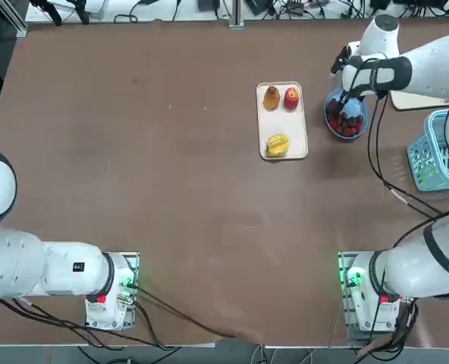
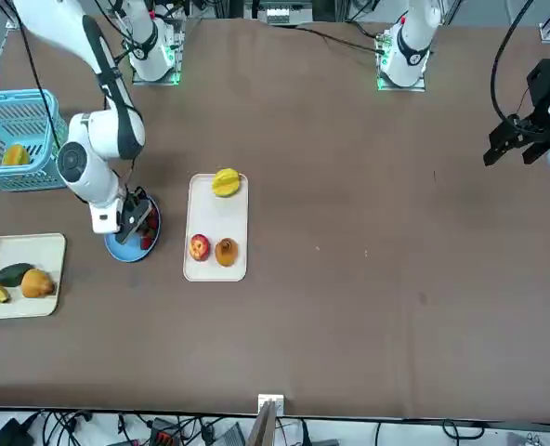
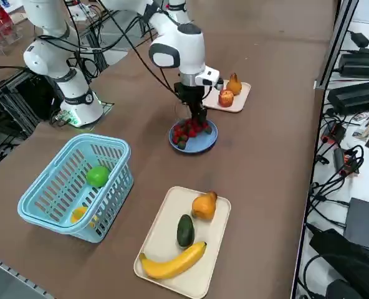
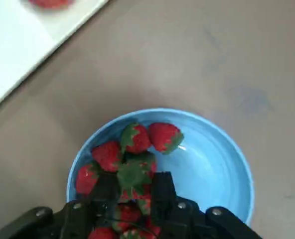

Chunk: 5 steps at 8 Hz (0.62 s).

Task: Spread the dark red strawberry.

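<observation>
Evidently the picking step is in hand: rightward past the small tray (image 1: pixel 284 123), the blue bowl (image 4: pixel 215 169) holds the strawberries, and the right gripper (image 4: pixel 135 183) is clamped there on a leafy-topped strawberry (image 4: pixel 133 174), probably the dark red one. Next calls for a gentle lift clear of its neighbours, then setting it down apart.

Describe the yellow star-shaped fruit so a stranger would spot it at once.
On the brown table, find the pale tray left of the blue bowl. The yellow fruit lies alone at its end nearer the arms' bases, ridged, unlike the smooth red one.
</observation>
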{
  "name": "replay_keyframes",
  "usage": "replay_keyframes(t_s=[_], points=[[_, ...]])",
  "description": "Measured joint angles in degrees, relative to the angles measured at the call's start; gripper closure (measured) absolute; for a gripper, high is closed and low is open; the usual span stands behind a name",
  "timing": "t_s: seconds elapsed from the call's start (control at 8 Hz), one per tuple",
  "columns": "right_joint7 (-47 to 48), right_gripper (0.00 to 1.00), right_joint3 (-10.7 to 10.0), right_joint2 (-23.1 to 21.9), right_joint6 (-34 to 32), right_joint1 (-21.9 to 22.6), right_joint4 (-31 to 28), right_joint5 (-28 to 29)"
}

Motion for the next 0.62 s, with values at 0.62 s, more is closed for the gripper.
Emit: replay_keyframes(t_s=[0.62], points=[[-6.4, 0.63, -0.4, 5.8, -0.8, -5.8, 7.6, 0.0]])
